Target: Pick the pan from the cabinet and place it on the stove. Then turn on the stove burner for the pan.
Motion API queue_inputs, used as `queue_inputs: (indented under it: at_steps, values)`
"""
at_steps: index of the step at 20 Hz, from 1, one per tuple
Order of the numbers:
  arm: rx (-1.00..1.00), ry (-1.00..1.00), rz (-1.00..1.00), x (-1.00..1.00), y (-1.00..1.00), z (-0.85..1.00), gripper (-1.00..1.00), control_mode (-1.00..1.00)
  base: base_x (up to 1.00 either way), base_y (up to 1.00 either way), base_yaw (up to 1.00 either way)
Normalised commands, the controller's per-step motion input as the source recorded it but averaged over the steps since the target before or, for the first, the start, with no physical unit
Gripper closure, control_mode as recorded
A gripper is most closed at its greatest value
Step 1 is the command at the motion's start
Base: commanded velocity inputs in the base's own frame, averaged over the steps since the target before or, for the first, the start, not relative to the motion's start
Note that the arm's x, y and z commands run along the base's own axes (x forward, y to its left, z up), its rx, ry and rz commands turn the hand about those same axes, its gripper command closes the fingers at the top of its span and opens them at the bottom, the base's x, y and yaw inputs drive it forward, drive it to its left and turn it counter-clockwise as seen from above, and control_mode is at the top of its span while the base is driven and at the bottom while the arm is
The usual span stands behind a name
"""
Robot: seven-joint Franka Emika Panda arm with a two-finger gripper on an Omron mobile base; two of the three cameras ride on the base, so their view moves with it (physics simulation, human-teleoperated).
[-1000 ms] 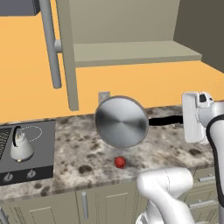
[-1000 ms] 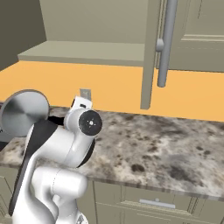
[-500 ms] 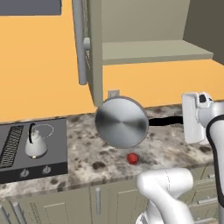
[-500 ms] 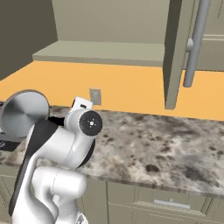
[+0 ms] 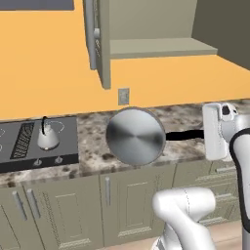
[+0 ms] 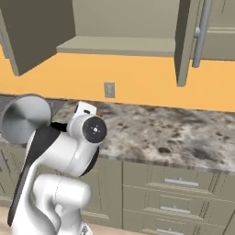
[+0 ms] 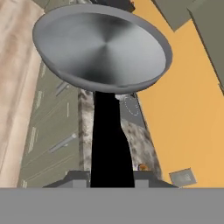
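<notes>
In the left base view the pan (image 5: 135, 136) hangs in the air in front of the speckled desk (image 5: 93, 141), tipped on edge so that its round grey underside faces the camera; its long black handle (image 5: 184, 135) runs level to the right into the gripper (image 5: 205, 134), whose jaws are closed on the handle's end. To the left the stove (image 5: 24, 146) sits flush in the desk, well apart from the pan, with a small silver-white kettle (image 5: 47, 138) standing on one of its white burner rings. Above, the cabinet (image 5: 146, 34) stands open, one door (image 5: 100, 39) swung out with its long bar handle toward the room, and a wall outlet (image 5: 123, 96) shows just under its shelf. In the right base view the pan (image 6: 25, 118) appears at the far left, held out beside the arm's white elbow, its underside again toward the camera, with the open cabinet (image 6: 119, 43) overhead and the outlet (image 6: 109, 89) on the orange wall. In the hand view the handle (image 7: 110, 140) rises straight from between the two finger tips (image 7: 76, 177) to the shallow grey bowl of the pan (image 7: 103, 48), and the lower cabinet fronts and desk edge lie beyond it.
</notes>
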Motion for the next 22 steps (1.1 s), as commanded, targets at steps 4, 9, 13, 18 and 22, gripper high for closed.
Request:
queue_inputs:
  at_steps: [4,9,13,18,22]
  values:
    - [0.00,0.00,0.00,0.00,0.00,0.00,1.00,1.00,-0.41,0.64,0.00]
    - [0.00,0.00,0.00,0.00,0.00,0.00,1.00,1.00,-0.25,0.77,0.00]
    - [0.00,0.00,0.00,0.00,0.00,0.00,1.00,1.00,-0.17,0.70,0.00]
    - [0.00,0.00,0.00,0.00,0.00,0.00,1.00,1.00,-0.03,0.69,0.00]
    - [0.00,0.00,0.00,0.00,0.00,0.00,1.00,1.00,0.00,0.74,-0.01]
